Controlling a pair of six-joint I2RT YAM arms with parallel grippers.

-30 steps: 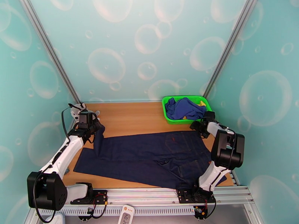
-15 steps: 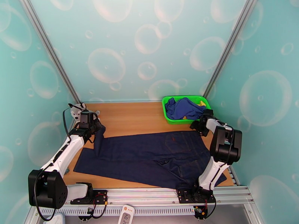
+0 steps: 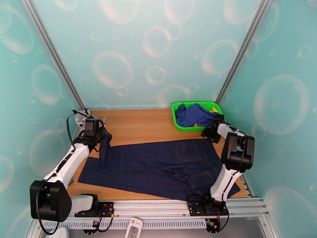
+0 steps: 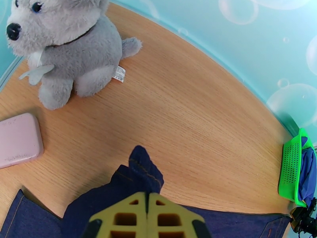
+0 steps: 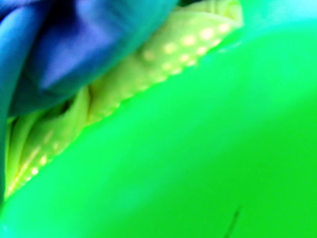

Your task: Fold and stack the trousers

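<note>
The trousers (image 3: 158, 163) lie across the table (image 3: 138, 125), basket (image 3: 174, 116) behind at right, plush toy (image 3: 81, 116) behind at left.

Basket (image 3: 174, 116): green mesh, right of centre, overhead frame.
Garment (image 3: 195, 114): royal blue, heaped inside basket.
Plush dog (image 4: 67, 48): grey, upper left, left-wrist frame.
Pink case (image 4: 18, 139): left edge, below dog.

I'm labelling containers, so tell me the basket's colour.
The basket is bright green. It shows best in the top external view.
</note>
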